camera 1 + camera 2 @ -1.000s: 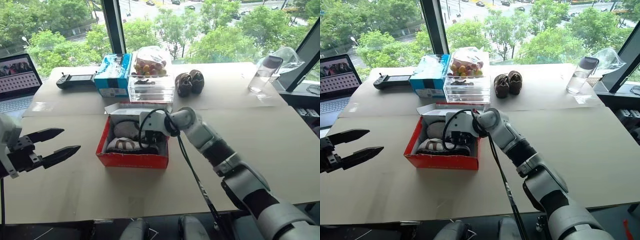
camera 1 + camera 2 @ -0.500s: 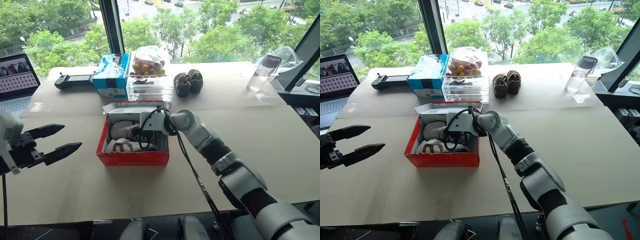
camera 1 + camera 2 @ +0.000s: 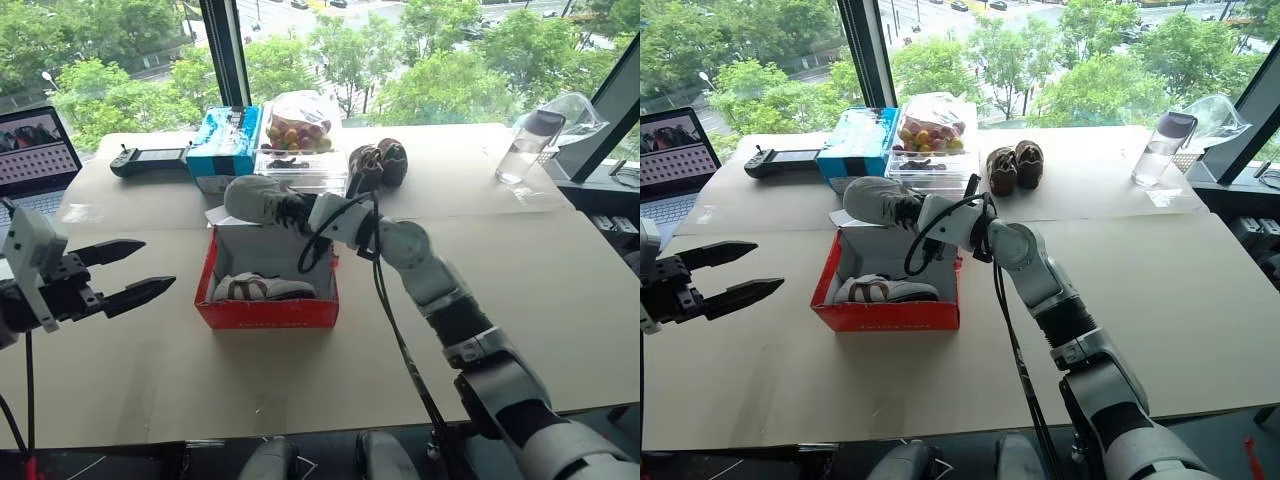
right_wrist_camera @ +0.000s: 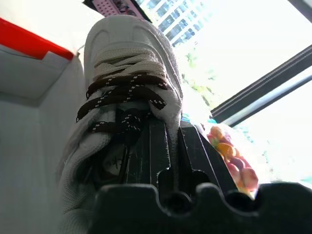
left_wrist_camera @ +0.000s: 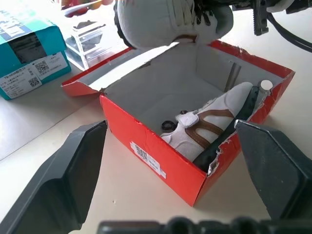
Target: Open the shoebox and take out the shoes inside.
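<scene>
Right gripper [image 3: 300, 213] clamped on one shoe [image 3: 255, 199] at its laced opening, holding it in the air above the box [image 3: 265, 312], over its back edge. Other shoe [image 3: 262, 287] lies inside the box along the front wall, lid folded back. Left gripper [image 3: 135, 272] wide apart, holding nothing, hovering well left of the box. Behind the box: blue carton [image 3: 226, 145], clear bin [image 3: 300, 168] of fruit, brown shoes [image 3: 378, 164]. Laptop [image 3: 36, 155] far left of box.

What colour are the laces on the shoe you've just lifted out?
Dark brown with pale flecks, on the white shoe; the right wrist view shows them best.
</scene>
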{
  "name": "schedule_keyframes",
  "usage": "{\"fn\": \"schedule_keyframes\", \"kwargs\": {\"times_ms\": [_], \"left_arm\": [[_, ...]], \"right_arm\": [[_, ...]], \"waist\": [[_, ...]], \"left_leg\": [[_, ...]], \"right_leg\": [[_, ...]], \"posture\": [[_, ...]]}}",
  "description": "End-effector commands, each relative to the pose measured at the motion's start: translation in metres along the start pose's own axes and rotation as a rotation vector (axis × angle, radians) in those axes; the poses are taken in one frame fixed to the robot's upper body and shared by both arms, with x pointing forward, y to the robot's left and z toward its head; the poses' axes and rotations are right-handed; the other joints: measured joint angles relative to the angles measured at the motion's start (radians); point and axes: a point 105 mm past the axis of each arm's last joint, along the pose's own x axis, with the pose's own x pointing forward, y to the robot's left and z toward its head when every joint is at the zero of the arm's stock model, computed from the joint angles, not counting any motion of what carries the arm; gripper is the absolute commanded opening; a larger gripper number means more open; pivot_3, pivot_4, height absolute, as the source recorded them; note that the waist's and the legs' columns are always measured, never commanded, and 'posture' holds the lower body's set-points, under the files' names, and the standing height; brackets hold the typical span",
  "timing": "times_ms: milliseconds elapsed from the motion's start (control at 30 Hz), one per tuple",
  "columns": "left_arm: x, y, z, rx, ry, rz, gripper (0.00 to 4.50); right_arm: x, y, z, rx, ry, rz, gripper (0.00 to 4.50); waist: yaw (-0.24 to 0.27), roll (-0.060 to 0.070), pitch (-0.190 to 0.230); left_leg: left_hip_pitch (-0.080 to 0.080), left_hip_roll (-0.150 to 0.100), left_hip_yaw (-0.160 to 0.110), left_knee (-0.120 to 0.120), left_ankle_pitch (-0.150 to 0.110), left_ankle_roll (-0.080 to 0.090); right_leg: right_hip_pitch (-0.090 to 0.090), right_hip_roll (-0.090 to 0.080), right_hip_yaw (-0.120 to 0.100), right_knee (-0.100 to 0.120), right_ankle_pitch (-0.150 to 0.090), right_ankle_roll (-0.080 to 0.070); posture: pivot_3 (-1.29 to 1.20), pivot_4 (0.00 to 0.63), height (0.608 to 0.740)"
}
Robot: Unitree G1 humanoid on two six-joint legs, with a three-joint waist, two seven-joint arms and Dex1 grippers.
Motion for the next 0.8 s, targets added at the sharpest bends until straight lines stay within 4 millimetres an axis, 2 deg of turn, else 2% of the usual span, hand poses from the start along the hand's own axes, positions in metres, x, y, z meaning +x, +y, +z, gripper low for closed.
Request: {"fn": "schedule_keyframes", "kwargs": {"times_ms": [33,67,100,133,200,267,333,367,500,633,733,800], "left_arm": [[-0.001,0.002,0.010,0.054,-0.008,-0.001,4.50],[0.001,0.002,0.009,0.052,-0.010,-0.004,4.50],[0.002,0.002,0.008,0.050,-0.010,-0.007,4.50],[0.004,0.002,0.008,0.048,-0.012,-0.010,4.50],[0.006,0.001,0.006,0.045,-0.013,-0.016,4.50],[0.007,0.001,0.005,0.042,-0.015,-0.018,4.50],[0.008,0.000,0.004,0.035,-0.014,-0.028,4.50],[0.008,-0.001,0.004,0.033,-0.013,-0.032,4.50],[0.011,-0.003,0.001,0.028,-0.011,-0.041,4.50],[0.013,-0.003,0.000,0.022,-0.010,-0.045,4.50],[0.014,-0.004,0.001,0.014,-0.015,-0.054,4.50],[0.015,-0.004,0.001,0.011,-0.016,-0.061,4.50]], "right_arm": [[-0.034,-0.124,-0.002,-0.010,0.030,-0.382,0.03],[-0.048,-0.143,-0.025,0.107,0.117,-0.428,0.03],[-0.059,-0.152,-0.045,0.236,0.183,-0.452,0.03],[-0.068,-0.156,-0.062,0.363,0.233,-0.465,0.03],[-0.083,-0.144,-0.097,0.612,0.367,-0.421,0.03],[-0.095,-0.141,-0.111,0.888,0.374,-0.468,0.03],[-0.106,-0.140,-0.118,1.071,0.365,-0.490,0.03],[-0.109,-0.139,-0.120,1.103,0.372,-0.479,0.03],[-0.116,-0.100,-0.117,1.221,0.441,-0.209,0.03],[-0.130,-0.069,-0.123,1.214,0.542,-0.070,0.03],[-0.140,-0.051,-0.128,1.148,0.623,0.010,0.03],[-0.145,-0.046,-0.132,1.110,0.656,0.031,0.75]], "waist": [[0.004,-0.001,0.002],[0.008,-0.001,0.002],[0.010,-0.001,0.002],[0.012,-0.001,0.002],[0.011,-0.002,0.001],[0.004,-0.005,0.000],[-0.007,-0.004,0.000],[-0.010,-0.001,0.002],[-0.013,0.006,0.007],[-0.010,0.005,0.006],[-0.004,0.005,0.006],[0.000,0.005,0.006]], "left_leg": [[-0.001,0.000,0.000,0.000,0.000,0.000],[-0.001,0.000,0.000,0.000,0.000,0.000],[-0.001,0.000,0.000,0.000,0.000,0.000],[-0.001,0.000,0.000,0.000,0.000,0.001],[0.001,0.003,0.000,-0.002,-0.004,0.006],[0.002,0.005,0.001,-0.001,-0.008,0.009],[0.002,0.007,0.005,-0.001,-0.009,0.010],[0.001,0.007,0.008,-0.002,-0.009,0.010],[-0.002,0.008,0.015,-0.002,-0.009,0.011],[-0.005,0.009,0.017,0.001,-0.010,0.013],[-0.005,0.009,0.018,0.002,-0.011,0.013],[-0.004,0.009,0.019,0.003,-0.011,0.013]], "right_leg": [[-0.001,0.000,0.000,0.000,0.000,0.000],[-0.001,0.000,0.000,0.000,0.000,0.000],[0.000,0.000,0.000,-0.001,0.000,0.000],[0.001,0.000,-0.001,-0.002,0.000,0.000],[0.003,0.002,-0.002,-0.004,0.000,-0.001],[0.005,0.002,-0.001,-0.004,-0.001,-0.003],[0.004,0.003,0.001,-0.004,-0.001,-0.004],[0.001,0.003,0.004,-0.003,-0.001,-0.004],[-0.006,0.004,0.011,0.001,-0.001,-0.004],[-0.008,0.006,0.011,0.002,-0.001,-0.003],[-0.008,0.005,0.012,0.001,0.000,-0.002],[-0.009,0.005,0.013,0.001,0.000,-0.002]], "posture": [[0.00,0.150,0.740],[0.00,0.150,0.740],[0.00,0.150,0.740],[0.00,0.150,0.740],[0.00,0.150,0.740],[0.00,0.150,0.740],[0.00,0.150,0.740],[0.00,0.150,0.740],[0.00,0.150,0.740],[0.00,0.150,0.740],[0.00,0.150,0.740],[0.00,0.150,0.740]]}}
